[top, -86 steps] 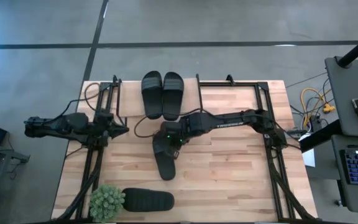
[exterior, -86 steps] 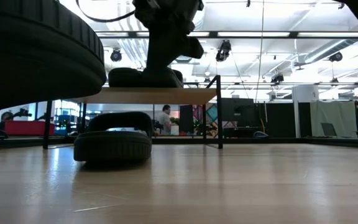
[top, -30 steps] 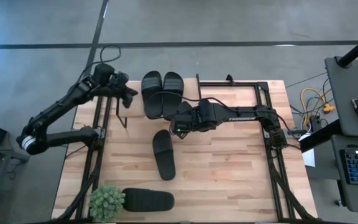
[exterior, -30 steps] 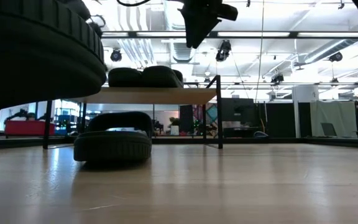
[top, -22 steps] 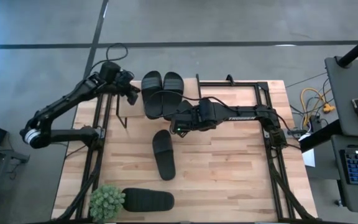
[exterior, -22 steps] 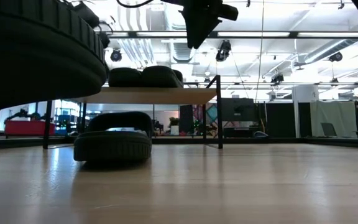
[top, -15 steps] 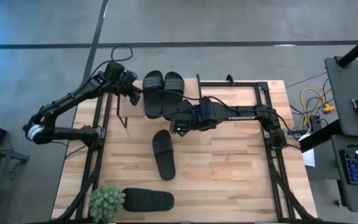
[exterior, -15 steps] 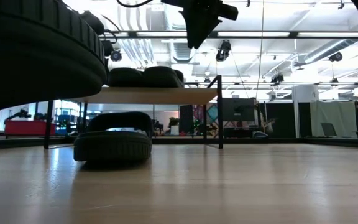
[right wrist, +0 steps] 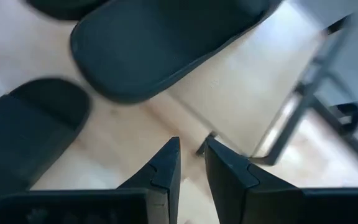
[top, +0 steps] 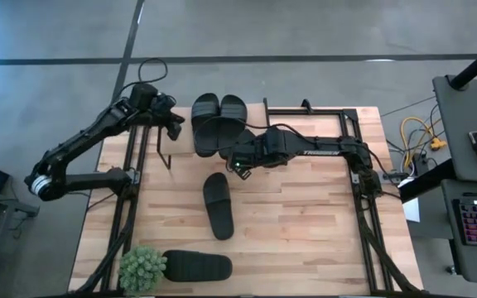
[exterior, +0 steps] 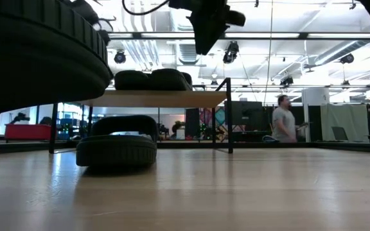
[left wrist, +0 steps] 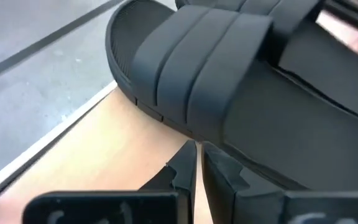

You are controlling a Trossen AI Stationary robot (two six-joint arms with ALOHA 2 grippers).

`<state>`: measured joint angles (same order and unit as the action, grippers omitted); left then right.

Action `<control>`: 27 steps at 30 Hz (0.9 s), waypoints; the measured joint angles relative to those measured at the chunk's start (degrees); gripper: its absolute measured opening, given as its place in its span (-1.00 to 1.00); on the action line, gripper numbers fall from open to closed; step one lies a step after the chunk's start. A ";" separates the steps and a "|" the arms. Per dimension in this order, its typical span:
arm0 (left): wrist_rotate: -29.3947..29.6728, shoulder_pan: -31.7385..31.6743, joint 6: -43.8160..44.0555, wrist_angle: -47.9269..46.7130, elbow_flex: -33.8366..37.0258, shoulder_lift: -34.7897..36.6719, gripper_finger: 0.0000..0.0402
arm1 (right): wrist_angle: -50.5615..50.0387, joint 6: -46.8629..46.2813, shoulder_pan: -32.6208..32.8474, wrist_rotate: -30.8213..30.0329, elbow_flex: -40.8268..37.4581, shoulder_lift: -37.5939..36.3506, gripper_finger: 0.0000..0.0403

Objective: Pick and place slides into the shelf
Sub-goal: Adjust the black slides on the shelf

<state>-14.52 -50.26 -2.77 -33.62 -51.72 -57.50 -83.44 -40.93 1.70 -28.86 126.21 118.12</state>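
Observation:
Two black slides point(top: 206, 126) point(top: 233, 116) lie side by side on the shelf's wood top point(exterior: 159, 98). They are slightly askew, and their heels overhang its near edge. A third slide point(top: 218, 205) rests sole-down mid-table. A fourth point(top: 197, 266) lies by the near edge. My left gripper point(top: 175, 126) is shut at the shelf's left side, next to the left slide point(left wrist: 229, 81). My right gripper point(top: 236, 161) hovers above the table just near of the shelf. It is open by a narrow gap point(right wrist: 191, 152) and holds nothing. My left gripper has its shut fingertips point(left wrist: 191, 152) a little clear of the outer long side of the left slide's sole point(left wrist: 166, 118), just under the strap. It comes slanting down from the table's left. The slide lies flat on the shelf top.
A small green potted plant point(top: 142, 269) stands at the near left corner beside the fourth slide. Black frame rails point(top: 363, 190) run along both table sides. The table's middle and right show bare wood. A person point(exterior: 281, 119) walks in the room behind.
My left gripper moved right toward the left slide on the shelf and met its side. The shelf and both slides on it slid a little toward the table's right, and the slides turned slightly askew. My right gripper edged toward the far edge.

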 joint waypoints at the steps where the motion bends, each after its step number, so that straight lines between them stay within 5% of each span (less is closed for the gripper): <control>1: -0.06 0.06 1.09 -0.81 0.08 1.29 -0.95 | 0.44 0.57 -0.43 2.28 -0.17 0.00 -0.70; 13: -6.51 0.83 7.44 -3.05 5.58 11.82 -0.95 | 17.27 7.00 -3.24 23.98 -9.01 0.03 -0.91; 27: -7.98 1.35 8.38 -2.48 9.71 7.27 -0.95 | 26.64 7.98 -4.21 24.78 -11.71 0.05 -0.96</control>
<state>-22.50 -48.90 5.61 -36.11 -42.01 -50.23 -56.79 -32.95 -2.51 -4.08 114.50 118.17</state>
